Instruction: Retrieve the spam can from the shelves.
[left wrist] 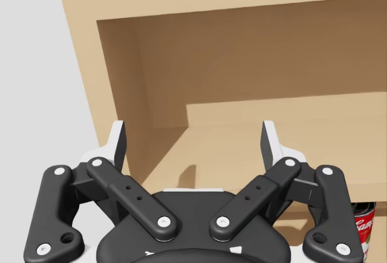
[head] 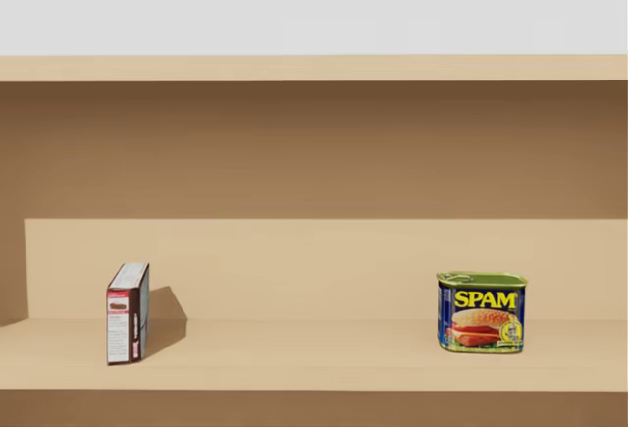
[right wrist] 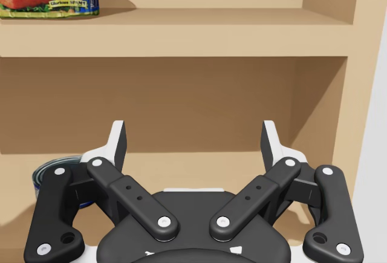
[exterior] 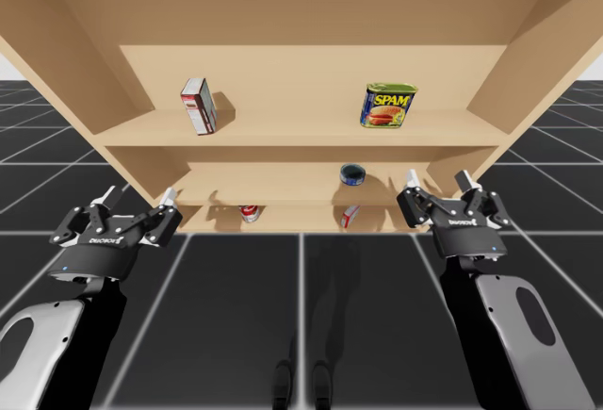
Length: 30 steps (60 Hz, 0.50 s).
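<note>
Your left hand (exterior: pixel 138 197) hangs low before the left end of the tan wooden shelves (exterior: pixel 283 129), fingers spread wide, holding nothing. On the upper shelf a red-and-white cardboard box (exterior: pixel 198 106) stands at the left. The blue-and-yellow rectangular spam can (exterior: pixel 388 106) stands upright well to its right, broad face toward you. Your right hand (exterior: pixel 438 184) sits below the can and slightly right of it, fingers spread, empty. Judgement: the right arm is nearer; reach up, forward, slightly leftward.
</note>
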Each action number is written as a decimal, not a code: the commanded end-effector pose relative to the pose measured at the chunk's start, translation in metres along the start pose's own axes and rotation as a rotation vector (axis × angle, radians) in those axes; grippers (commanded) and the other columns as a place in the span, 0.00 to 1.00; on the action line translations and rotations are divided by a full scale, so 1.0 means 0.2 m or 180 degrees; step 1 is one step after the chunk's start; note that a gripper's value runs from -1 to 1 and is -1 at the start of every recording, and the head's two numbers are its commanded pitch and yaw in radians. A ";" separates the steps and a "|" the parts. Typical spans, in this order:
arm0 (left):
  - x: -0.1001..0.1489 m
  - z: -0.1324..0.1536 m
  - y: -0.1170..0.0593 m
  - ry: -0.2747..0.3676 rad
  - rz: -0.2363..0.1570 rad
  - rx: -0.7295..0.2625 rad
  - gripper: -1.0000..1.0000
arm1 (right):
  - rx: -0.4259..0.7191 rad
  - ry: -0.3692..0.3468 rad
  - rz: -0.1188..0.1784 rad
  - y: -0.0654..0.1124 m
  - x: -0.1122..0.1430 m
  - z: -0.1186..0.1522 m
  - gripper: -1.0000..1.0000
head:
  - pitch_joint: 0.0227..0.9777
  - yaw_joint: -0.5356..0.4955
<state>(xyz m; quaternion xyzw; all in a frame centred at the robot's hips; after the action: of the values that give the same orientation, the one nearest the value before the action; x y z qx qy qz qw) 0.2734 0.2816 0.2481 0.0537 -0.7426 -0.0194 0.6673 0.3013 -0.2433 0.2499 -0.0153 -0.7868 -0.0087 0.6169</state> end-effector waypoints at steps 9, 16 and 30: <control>0.00 0.00 0.00 0.0020 0.0001 -0.0002 0.00 | -0.0098 0.0064 -0.0039 0.00 0.02 0.00 0.00 | 0.08 0.51; 0.00 0.00 0.00 0.0021 0.0002 -0.0017 0.00 | -0.0087 0.0084 -0.0033 0.00 0.02 0.00 0.00 | 0.15 0.44; 0.00 0.00 -0.01 0.0016 0.0001 -0.0058 0.00 | -0.0108 0.0053 0.0015 0.00 0.03 0.00 0.00 | 0.24 0.24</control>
<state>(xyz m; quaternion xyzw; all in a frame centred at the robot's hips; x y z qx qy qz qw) 0.2732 0.2803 0.2484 0.0497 -0.7408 -0.0237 0.6695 0.3010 -0.2424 0.2544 -0.0233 -0.7811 -0.0220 0.6236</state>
